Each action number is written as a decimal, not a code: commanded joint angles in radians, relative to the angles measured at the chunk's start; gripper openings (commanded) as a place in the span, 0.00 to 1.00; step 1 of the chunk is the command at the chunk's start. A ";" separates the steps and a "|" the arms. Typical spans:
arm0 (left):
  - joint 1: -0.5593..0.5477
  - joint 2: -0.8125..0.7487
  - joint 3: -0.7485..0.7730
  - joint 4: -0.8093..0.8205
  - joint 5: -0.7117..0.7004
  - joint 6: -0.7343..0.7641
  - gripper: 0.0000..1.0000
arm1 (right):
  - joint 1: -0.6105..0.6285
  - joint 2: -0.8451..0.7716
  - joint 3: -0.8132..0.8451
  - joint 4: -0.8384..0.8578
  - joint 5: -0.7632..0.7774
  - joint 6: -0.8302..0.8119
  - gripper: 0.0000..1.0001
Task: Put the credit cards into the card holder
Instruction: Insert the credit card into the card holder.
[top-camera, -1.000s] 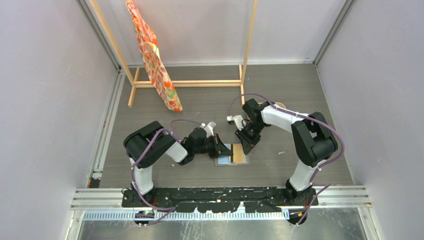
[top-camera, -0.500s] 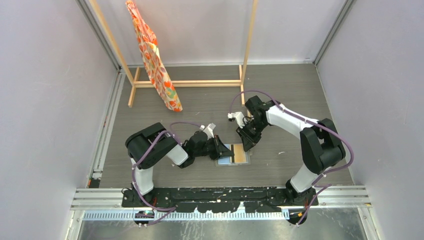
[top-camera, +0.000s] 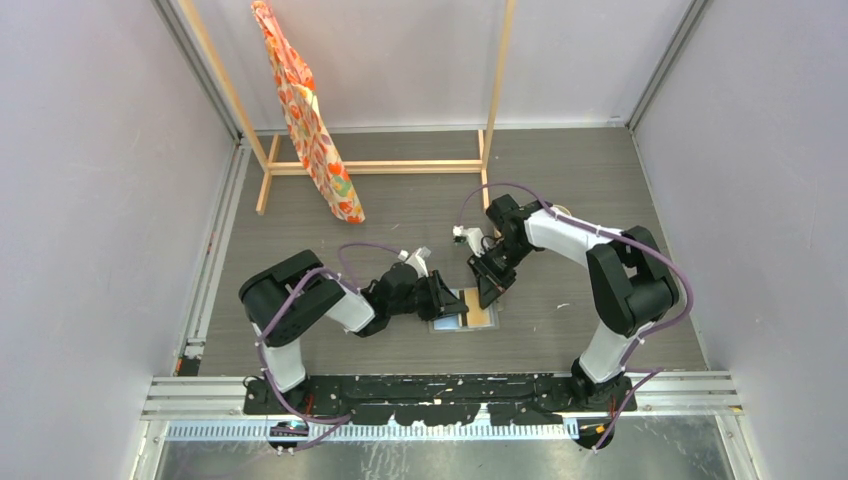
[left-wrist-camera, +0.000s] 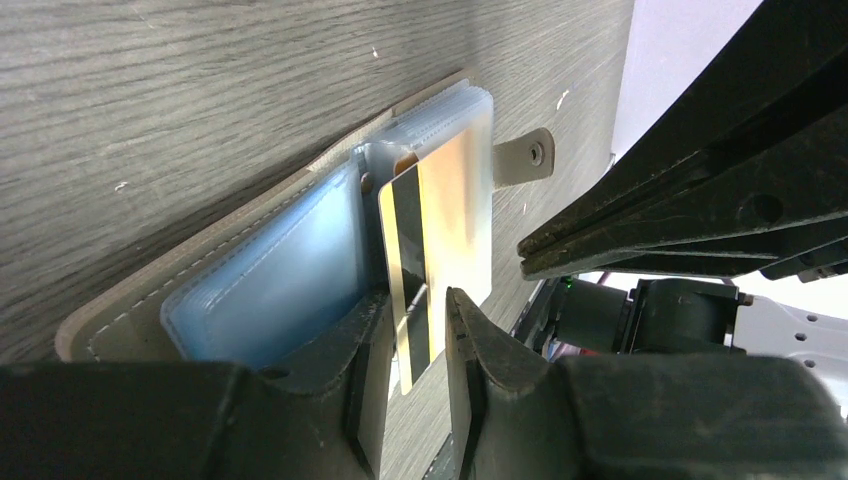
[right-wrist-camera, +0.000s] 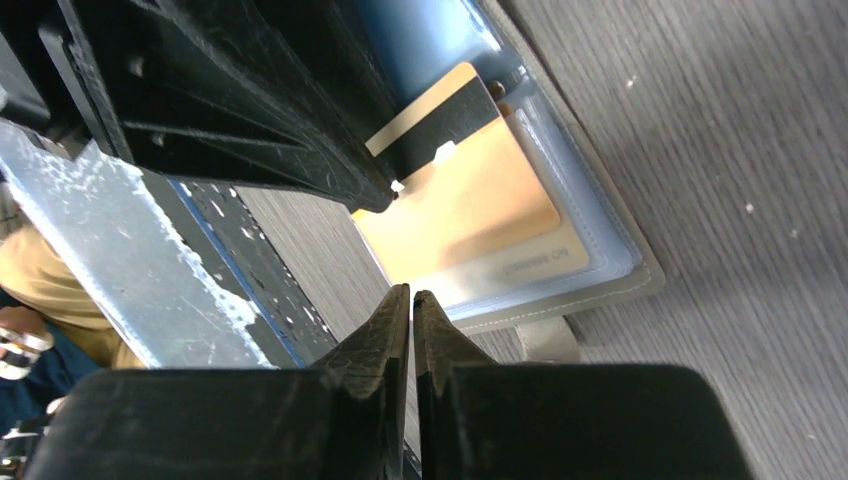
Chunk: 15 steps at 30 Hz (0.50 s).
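The card holder (top-camera: 450, 322) lies open on the table between the arms, its pale blue sleeves (left-wrist-camera: 265, 285) facing up. A gold credit card (left-wrist-camera: 445, 210) with a dark stripe leans out of the right-hand sleeve (right-wrist-camera: 465, 190). Its free end stands between the fingers of my left gripper (left-wrist-camera: 418, 310), which are slightly open with a gap on each side of the card. A second tan card (right-wrist-camera: 525, 262) lies flat under the clear plastic. My right gripper (right-wrist-camera: 412, 297) hovers over the right half of the holder, shut and holding nothing. In the top view it (top-camera: 493, 290) faces my left gripper (top-camera: 447, 297).
A wooden rack (top-camera: 375, 167) stands at the back of the table with an orange patterned cloth (top-camera: 305, 120) hanging from it. A metal rail (top-camera: 440, 395) runs along the near edge, and walls close in the left and right sides.
My left gripper's jaws have parted from shut, letting go of the striped card, which stays in the sleeve. My right gripper moved slightly up and towards my left gripper and closed further.
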 joint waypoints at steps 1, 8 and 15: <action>-0.009 -0.040 0.007 -0.115 -0.036 0.057 0.29 | 0.000 0.012 0.039 0.032 -0.082 0.065 0.11; -0.019 -0.062 0.040 -0.184 -0.041 0.083 0.32 | 0.001 0.053 0.041 0.070 -0.061 0.144 0.11; -0.022 -0.094 0.054 -0.228 -0.049 0.105 0.36 | 0.008 0.079 0.049 0.080 0.021 0.179 0.11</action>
